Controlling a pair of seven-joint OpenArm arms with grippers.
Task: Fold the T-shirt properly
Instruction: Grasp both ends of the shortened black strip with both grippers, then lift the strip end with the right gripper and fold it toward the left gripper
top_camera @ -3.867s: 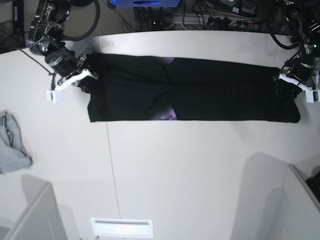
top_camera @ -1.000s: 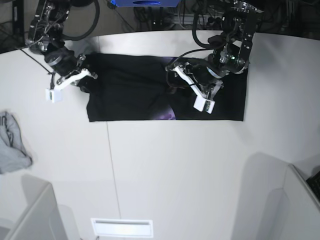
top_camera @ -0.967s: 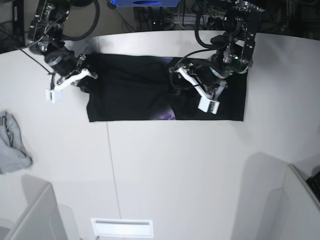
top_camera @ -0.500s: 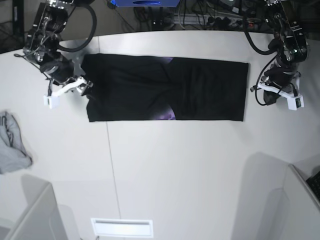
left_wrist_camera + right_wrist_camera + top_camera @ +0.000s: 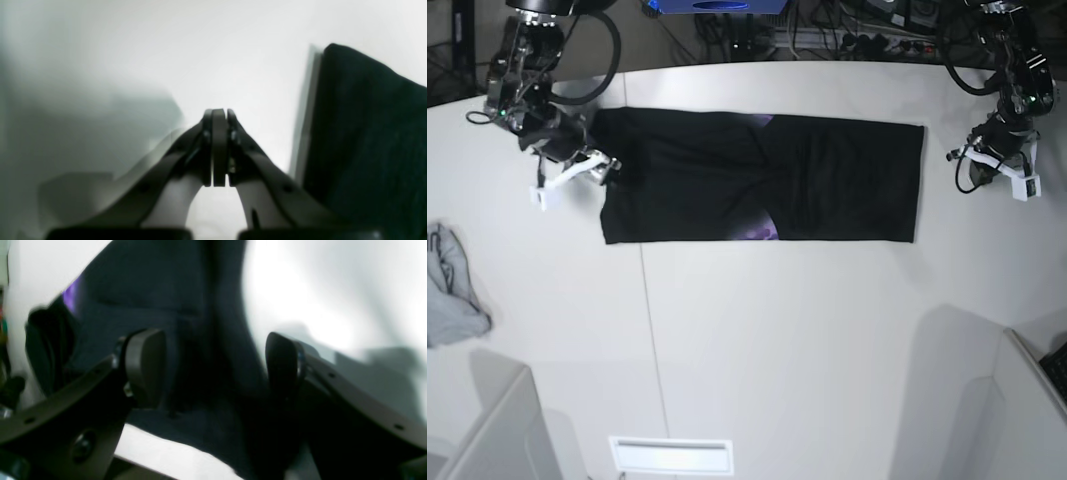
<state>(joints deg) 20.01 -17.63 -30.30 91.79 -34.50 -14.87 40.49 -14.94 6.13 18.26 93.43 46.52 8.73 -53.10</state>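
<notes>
In the left wrist view, the left gripper (image 5: pixel 218 146) has its two dark fingers pressed flat together with nothing between them, hanging over a plain white tabletop (image 5: pixel 140 60); the edge of the black T-shirt (image 5: pixel 367 133) lies just to its right, apart from the fingers. The picture is soft and blurred. In the right wrist view, the right gripper (image 5: pixel 213 370) stands spread wide, its rounded pads well apart, over the dark cloth of the T-shirt (image 5: pixel 186 350), with a scrap of purple print (image 5: pixel 71 295) showing at the far left and white table (image 5: pixel 317 290) on the right; whether the pads touch the cloth cannot be told. In the base view, the T-shirt (image 5: pixel 827 180) lies as a long flat black band across the far part of the pale table (image 5: pixel 777 340), a bit of purple showing at its near edge in the middle. The right gripper (image 5: pixel 575 172) sits at the band's left end, the left gripper (image 5: pixel 992 165) off the right end, over bare table. A small grey cloth (image 5: pixel 452 290) lies crumpled at the left edge. Cables and dark equipment (image 5: pixel 847 30) crowd the floor beyond the far edge, and a thin seam (image 5: pixel 652 340) runs down the tabletop.
</notes>
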